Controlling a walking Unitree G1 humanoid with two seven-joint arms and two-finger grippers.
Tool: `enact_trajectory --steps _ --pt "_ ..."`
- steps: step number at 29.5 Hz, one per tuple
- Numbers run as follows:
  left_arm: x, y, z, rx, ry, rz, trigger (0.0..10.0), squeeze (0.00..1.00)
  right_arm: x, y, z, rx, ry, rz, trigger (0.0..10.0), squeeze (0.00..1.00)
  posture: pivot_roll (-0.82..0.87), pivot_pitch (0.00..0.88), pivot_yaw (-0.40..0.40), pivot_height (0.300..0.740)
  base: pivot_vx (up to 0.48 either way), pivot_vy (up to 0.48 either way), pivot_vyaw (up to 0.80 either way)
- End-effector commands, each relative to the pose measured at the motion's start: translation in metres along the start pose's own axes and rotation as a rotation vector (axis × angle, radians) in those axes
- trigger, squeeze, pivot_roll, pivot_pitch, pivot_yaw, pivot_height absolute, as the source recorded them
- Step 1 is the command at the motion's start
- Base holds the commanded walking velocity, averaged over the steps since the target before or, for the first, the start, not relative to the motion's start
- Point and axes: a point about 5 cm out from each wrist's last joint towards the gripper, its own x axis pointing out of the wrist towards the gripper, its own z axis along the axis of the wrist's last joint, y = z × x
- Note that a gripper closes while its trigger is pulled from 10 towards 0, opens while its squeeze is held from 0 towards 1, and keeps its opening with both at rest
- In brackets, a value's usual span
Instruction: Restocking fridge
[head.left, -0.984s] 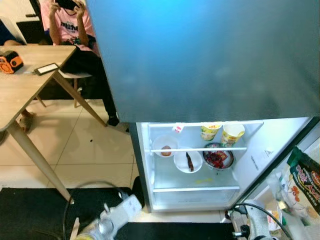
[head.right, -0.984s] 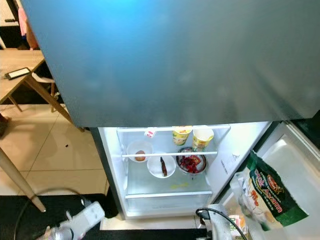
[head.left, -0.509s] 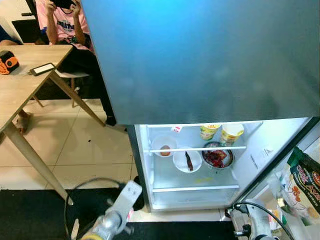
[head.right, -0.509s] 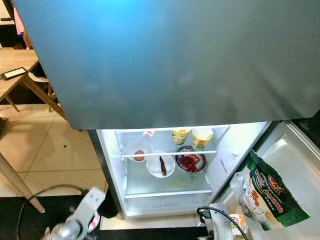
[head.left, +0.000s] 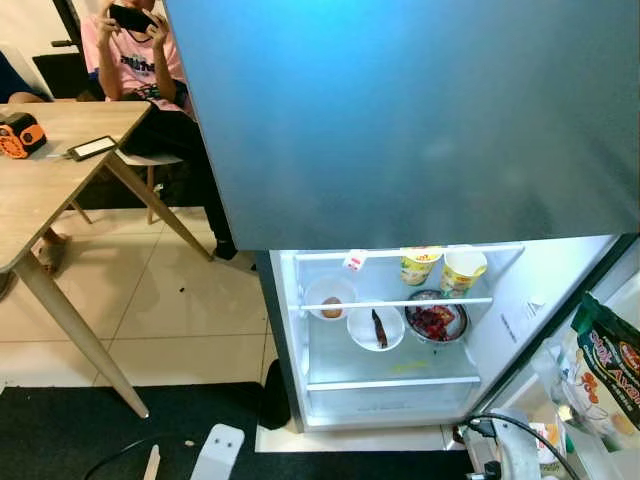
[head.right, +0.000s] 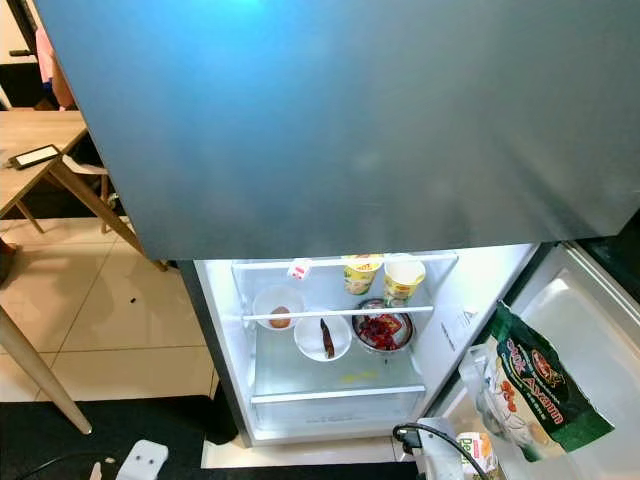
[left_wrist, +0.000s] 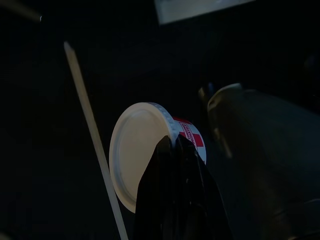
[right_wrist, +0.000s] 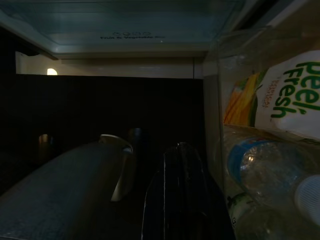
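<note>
**fridgewatcher:** ok so the tall matte dark-grey fridge (head.left: 420, 110) is standing with its lower door swung open, and the lit white plastic compartment (head.left: 390, 330) is glowing inside. Two round white bowls are sitting in there: one (head.left: 331, 297) holding something small and brown, the other (head.left: 375, 326) with a dark skinny strip lying in it. Beside them a metal bowl of glossy red stuff (head.left: 435, 320) is sitting, and two yellow-printed paper cups (head.left: 443, 267) are standing at the back.

**tilefloor99:** what's the robot holding?

**fridgewatcher:** the left pincer (left_wrist: 175, 145) is closing its black fingers on a round white plastic tub with a flat smooth lid and red label (left_wrist: 145, 150), down in the dark. Right pincer (right_wrist: 180, 150) is hanging low next to the clear door bin; honestly can't tell if it's open or shut.

**tilefloor99:** door stuff?

**fridgewatcher:** a crinkly green snack bag (head.right: 540, 385) and clear ribbed plastic bottles (right_wrist: 260, 170) are resting in the door. A person in a pink shirt (head.left: 135, 55) is sitting by the pale wooden worktop (head.left: 50, 165).
</note>
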Motion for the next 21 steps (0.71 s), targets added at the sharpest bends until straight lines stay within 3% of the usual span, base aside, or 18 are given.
enact_trajectory --steps 1,14,21 --pt "-0.0021 0.0056 -0.0113 -0.009 0.043 0.014 10.0 0.0 0.0 -0.0004 0.0 0.013 -0.001 -0.006 10.0 0.0 -0.03 0.0 0.009 0.74 0.0 0.0 0.0" --pt "-0.0018 0.0031 -0.0115 -0.011 0.054 -0.003 10.0 0.0 0.0002 0.0013 -0.0011 0.013 0.0 -0.002 10.0 0.0 -0.03 0.0 0.013 0.74 0.0 0.0 0.0" --pt "-0.0018 0.0015 -0.0123 -0.006 0.057 -0.011 10.0 0.0 -0.0001 0.0 -0.0008 0.015 -0.001 -0.007 10.0 0.0 -0.03 0.0 0.013 0.74 0.249 0.0 0.0"
